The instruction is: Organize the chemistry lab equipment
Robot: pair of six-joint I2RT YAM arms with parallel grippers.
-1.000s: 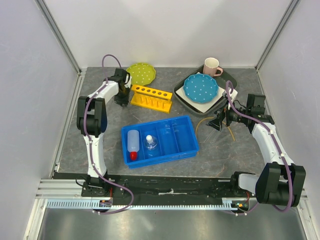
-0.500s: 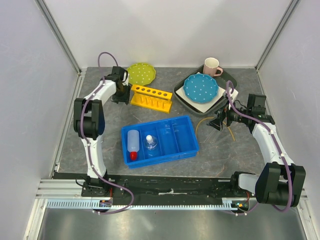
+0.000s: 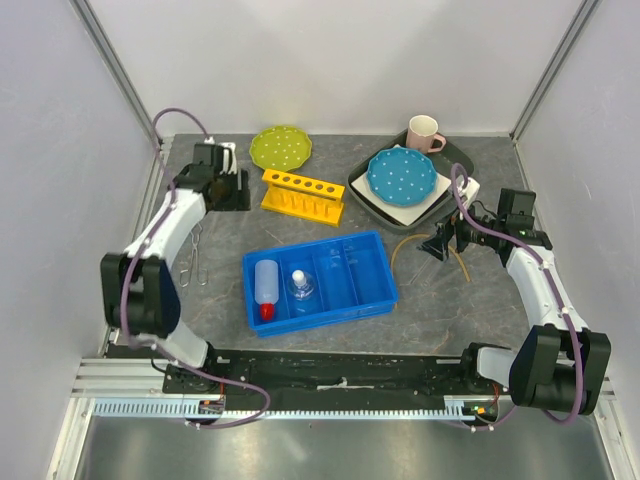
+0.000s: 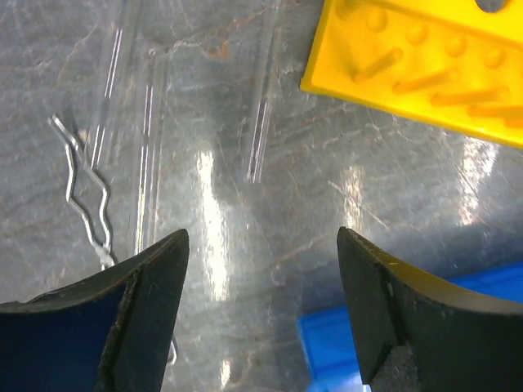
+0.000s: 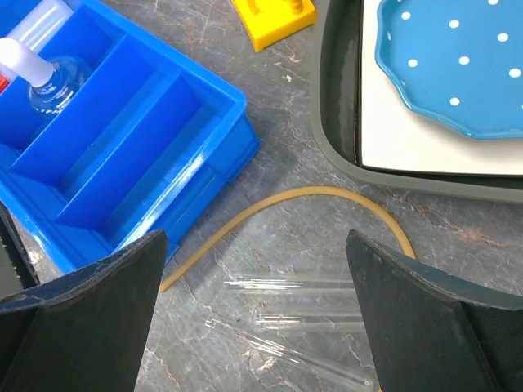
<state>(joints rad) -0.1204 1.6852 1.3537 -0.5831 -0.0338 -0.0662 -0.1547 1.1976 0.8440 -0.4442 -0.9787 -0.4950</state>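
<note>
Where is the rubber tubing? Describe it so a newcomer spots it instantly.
Find the blue compartment bin mid-table, then the dark grey tray holding the blue dotted plate to its right, farther back. On the tabletop between them lies the tan rubber tubing, bent in an arch. Unlike the clear glass tubes beside it, it is opaque, tan and curved.

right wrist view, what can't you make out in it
Tan tubing: both ends are hidden behind the right hand.
Squeeze bottle: cut off by the top-left edge.
Glass tubes: clear on grey stone, so the exact count is unsure.
Blue plate: cut off by the top and right edges.
</note>
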